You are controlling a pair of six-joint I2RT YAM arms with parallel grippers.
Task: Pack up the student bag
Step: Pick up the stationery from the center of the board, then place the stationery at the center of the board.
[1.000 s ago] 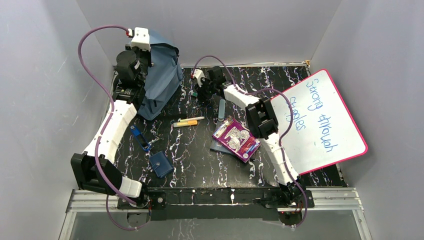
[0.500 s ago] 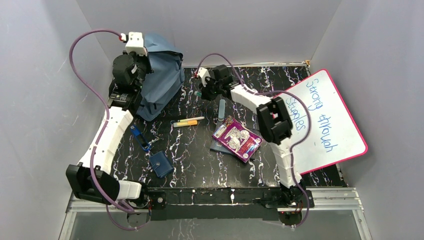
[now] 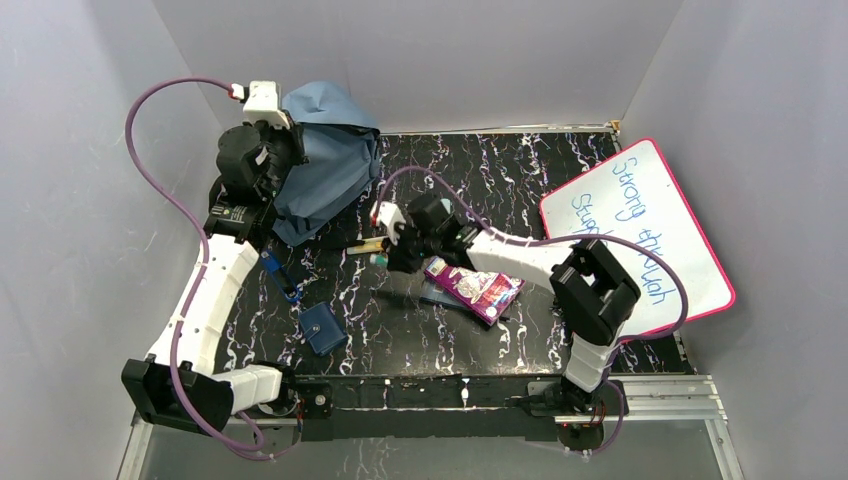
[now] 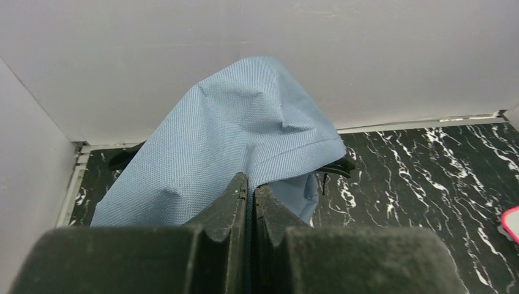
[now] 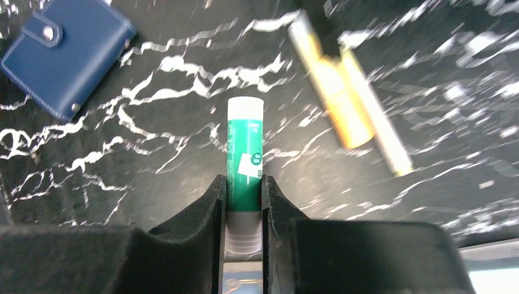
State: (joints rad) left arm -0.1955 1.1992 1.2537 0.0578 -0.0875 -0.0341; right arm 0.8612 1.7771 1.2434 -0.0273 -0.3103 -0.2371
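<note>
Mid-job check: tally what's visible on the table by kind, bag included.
student bag: 1
blue wallet: 1
blue clip: 1
glue stick, in right end effector: 1
orange marker, pale pen: 2
purple packet: 1
dark pad beneath it: 1
whiteboard: 1
pale blue-grey object: 1
Total: 10

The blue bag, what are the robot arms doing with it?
The left fingers are shut on the student bag, holding its fabric up at the back left of the table. The right fingers grip a green tube near a yellow marker. A blue wallet and purple packet lie unpacked.

Grey walls (image 3: 450, 60), black seemingly marble tabletop (image 3: 540, 170).
</note>
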